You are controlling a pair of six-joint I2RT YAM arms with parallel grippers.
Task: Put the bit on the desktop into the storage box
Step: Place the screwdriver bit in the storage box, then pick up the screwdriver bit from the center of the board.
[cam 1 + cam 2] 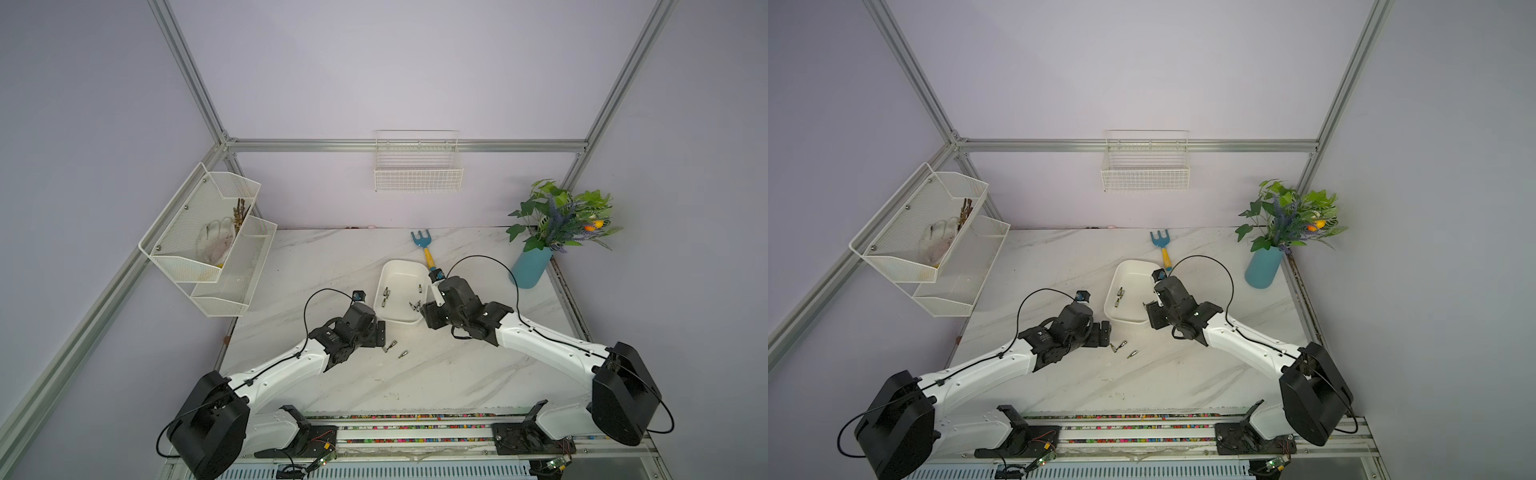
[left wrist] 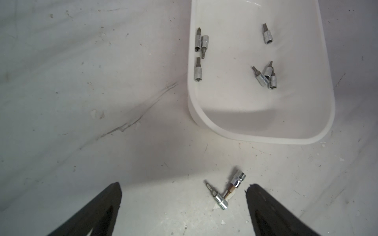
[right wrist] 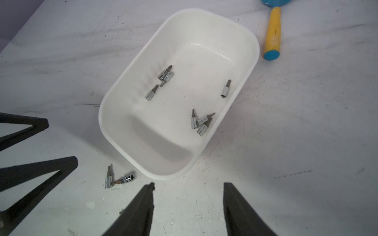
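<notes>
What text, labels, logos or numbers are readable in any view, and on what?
No text can be read in any view.
Yellow rake handle: faint round emblem, too blurred to read.
Left arm's wrist link: small white mark, too small to read.
Storage box and the bits in it: no markings visible.

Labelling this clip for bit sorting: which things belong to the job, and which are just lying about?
Job: loose bits, desktop, storage box, stored bits, left hand, right hand.
Lying about: garden fork, vase of flowers, wire basket, mesh rack.
</notes>
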